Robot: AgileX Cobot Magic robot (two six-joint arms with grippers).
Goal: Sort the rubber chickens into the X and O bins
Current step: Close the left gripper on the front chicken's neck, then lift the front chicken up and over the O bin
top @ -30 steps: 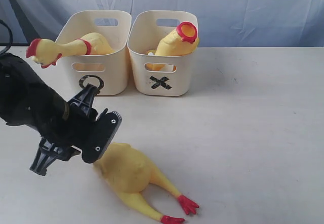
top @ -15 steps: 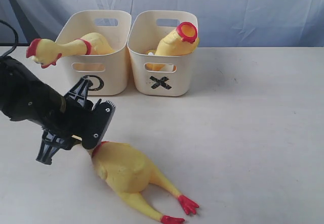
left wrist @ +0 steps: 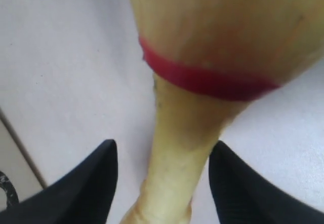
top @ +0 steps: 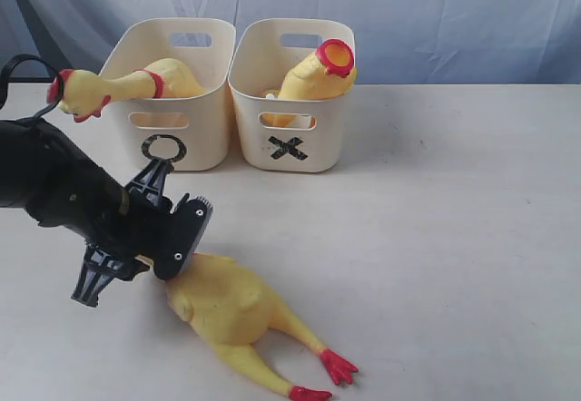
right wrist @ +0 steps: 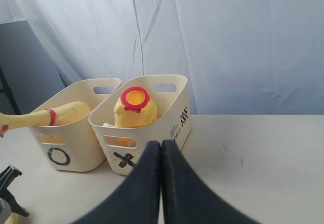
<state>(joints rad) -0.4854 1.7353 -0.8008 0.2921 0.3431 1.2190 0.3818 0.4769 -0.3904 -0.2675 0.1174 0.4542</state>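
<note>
**Exterior view:** The left gripper (top: 132, 265) is hanging low over a chicken (top: 227, 306) that is lying on its side near the front edge of the desk (top: 454, 238), left of the middle. Its red feet are pointing toward the front right corner. The arm is hiding the neck end here. Along the back edge two bins are sitting side by side. The O bin (top: 204, 138) is holding a whole chicken (top: 136, 83), whose head is hanging out over the rim toward the left edge. The X bin (top: 318, 147) is holding a headless chicken (top: 313, 74), with its red-rimmed neck hole poking above the rim.

**Left wrist view:** The jaws are standing wide apart, one on each side of the neck (left wrist: 177, 133). They are just beside the red band (left wrist: 207, 79) and are not yet pressing the neck. The head is lying out of the picture, so this chicken's bin cannot be told. Closing squarely across the neck near the band is looking like the surest grip. The soft rubber is likely to squash and the heavy body to swing, so a firm squeeze and a slow lift are seeming wise.

**Right wrist view:** The right gripper (right wrist: 161, 183) is idling back from the bins, its jaws pressed together on nothing. From here the headless chicken (right wrist: 134, 107) is showing in the X bin (right wrist: 167, 117), and the whole chicken (right wrist: 55, 115) is draping over the rim of the O bin (right wrist: 76, 153).
</note>
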